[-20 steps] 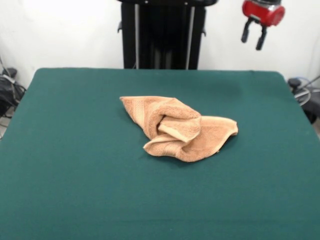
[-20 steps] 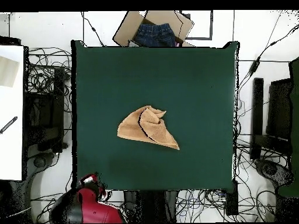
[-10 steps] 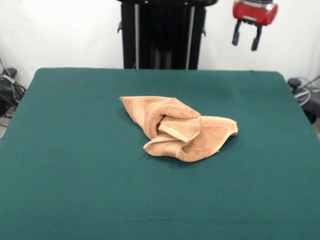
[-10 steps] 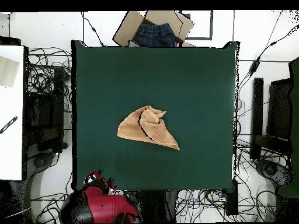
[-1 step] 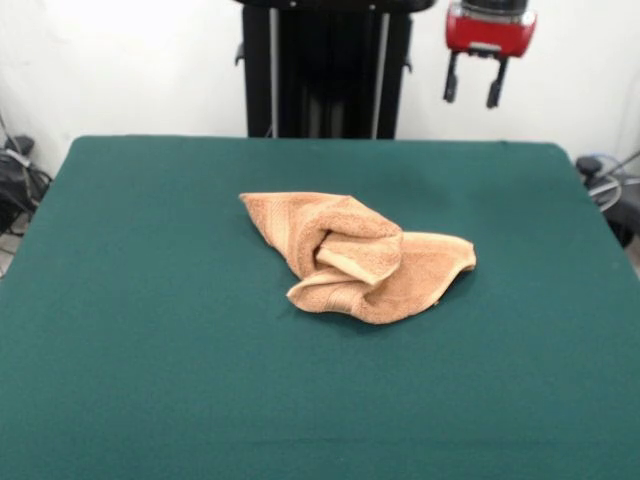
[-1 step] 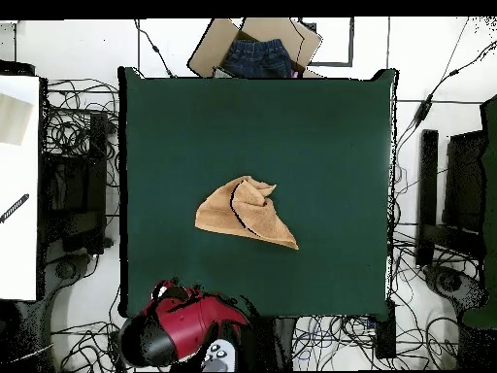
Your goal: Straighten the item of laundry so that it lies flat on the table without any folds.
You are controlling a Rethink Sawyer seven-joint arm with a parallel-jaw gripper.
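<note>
Hand (image 5: 471, 88) shifted sideways, fingers spread, empty, well apart from crumpled towel (image 5: 355, 254) mid-table (image 5: 150, 330)

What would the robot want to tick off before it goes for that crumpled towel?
1. Towel in plain view, near the middle of the table: ok.
2. Towel lying flat: not ok, it is bunched with a rolled fold on top.
3. Tool open and empty: ok, its two fingers hang apart.
4. Tool over the towel: not ok, it hangs high by the table's far edge.
5. A free corner to grasp: ok, one pointed corner lies flat on the felt.
6. Felt around the towel free to spread on: ok.
</note>
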